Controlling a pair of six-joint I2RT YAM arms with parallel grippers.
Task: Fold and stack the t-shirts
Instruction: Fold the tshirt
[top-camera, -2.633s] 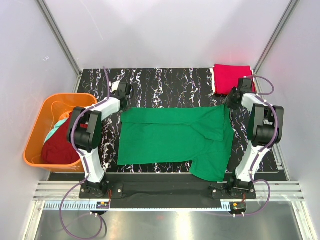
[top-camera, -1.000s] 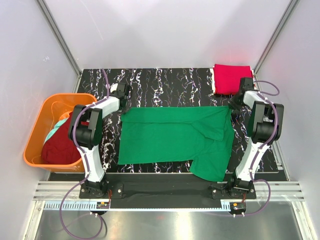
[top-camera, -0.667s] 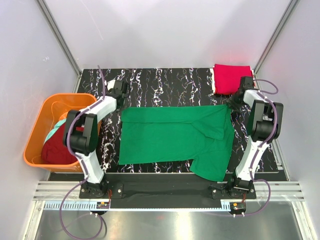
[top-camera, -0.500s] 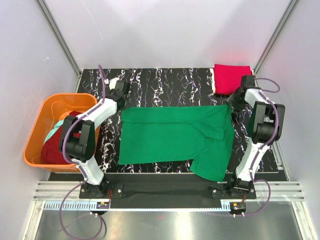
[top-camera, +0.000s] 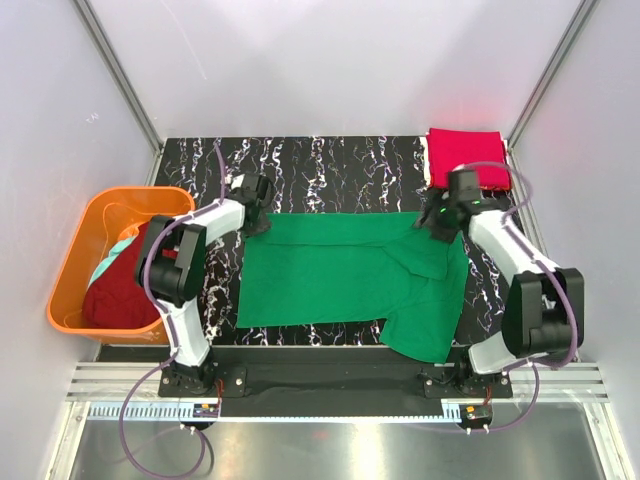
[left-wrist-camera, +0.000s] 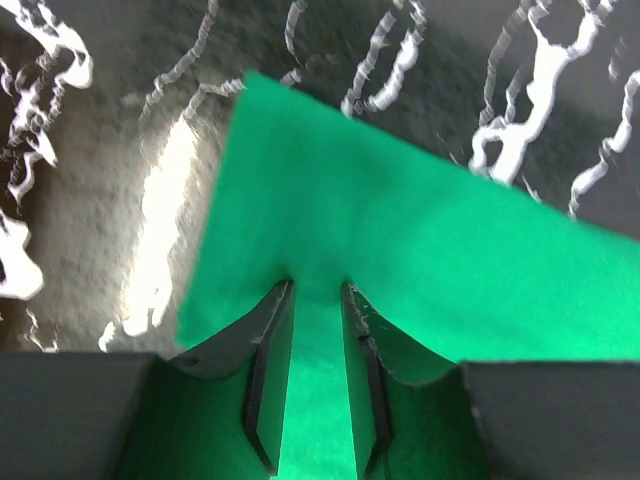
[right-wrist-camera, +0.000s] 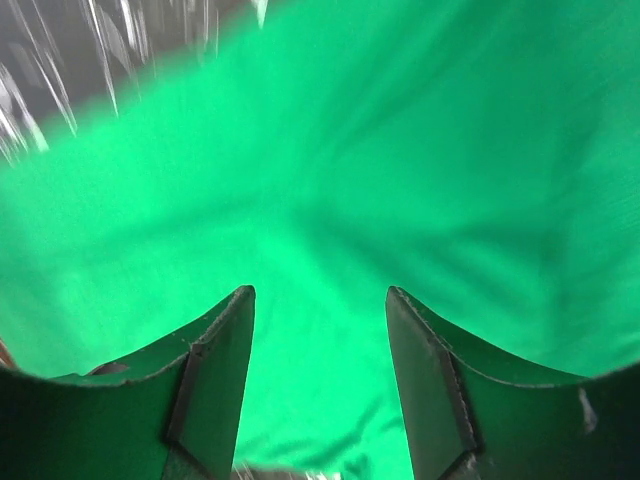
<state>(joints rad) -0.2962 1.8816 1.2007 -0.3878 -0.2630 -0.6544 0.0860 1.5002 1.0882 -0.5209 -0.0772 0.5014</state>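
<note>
Left hand (left-wrist-camera: 315, 288) sits on the far left corner of the green shirt (top-camera: 340, 270), its two fingers drawn close with only a thin strip of green showing between them. Whether cloth is actually pinched there I cannot tell, since the fingertips hide the contact. The right hand (right-wrist-camera: 320, 292) hovers low over the shirt's far right part with its fingers clearly apart and nothing held. Its wrist view is blurred, so the fold or hem under it is hard to make out. The shirt lies spread on the bench (top-camera: 330, 165) with its long axis running left to right, so each hand has one end of the far edge below it. That far edge looks like the line to be lifted and carried toward the near edge. At the shirt's right end a sleeve and a lower flap are doubled over, and how those layers lie is unclear. Beyond the shirt's far right corner rests a folded red shirt (top-camera: 462, 155). Well off its left end, an orange basket (top-camera: 70, 270) holds a maroon shirt (top-camera: 115, 295) and a pale teal garment (top-camera: 115, 255), both partly hidden by the left arm.
</note>
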